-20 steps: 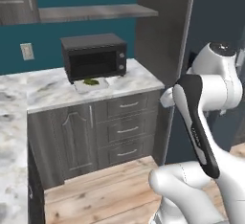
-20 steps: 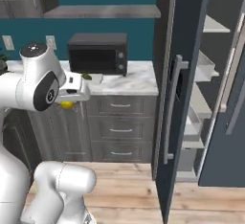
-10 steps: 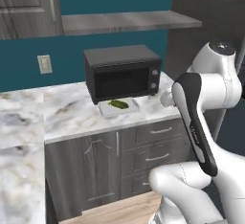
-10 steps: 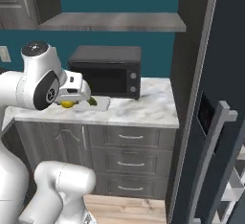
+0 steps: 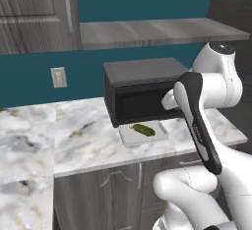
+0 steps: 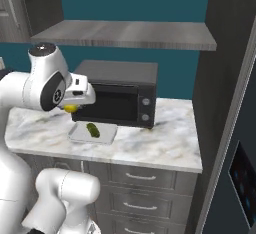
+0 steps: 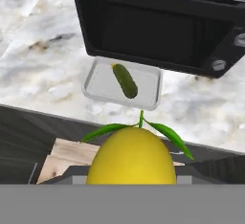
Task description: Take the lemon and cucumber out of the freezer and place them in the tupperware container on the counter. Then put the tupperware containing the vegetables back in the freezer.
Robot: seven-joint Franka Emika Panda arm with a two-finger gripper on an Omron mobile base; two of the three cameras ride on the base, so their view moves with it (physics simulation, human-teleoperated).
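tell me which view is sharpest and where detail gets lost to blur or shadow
Hand view: crispest on the lemon and the cucumber in the tupperware container. Left base view: soft overall, microwave front nearly flat black. Right base view: lemon just a yellow speck at the gripper; freezer side dark.

Bright yellow lemon (image 7: 131, 156) with green stem and two leaves, held up in the air short of the surface's edge, dark green cucumber (image 7: 125, 80) lying flat in the shallow whitish tupperware container (image 7: 99, 83), on the marbled surface (image 7: 43, 60)
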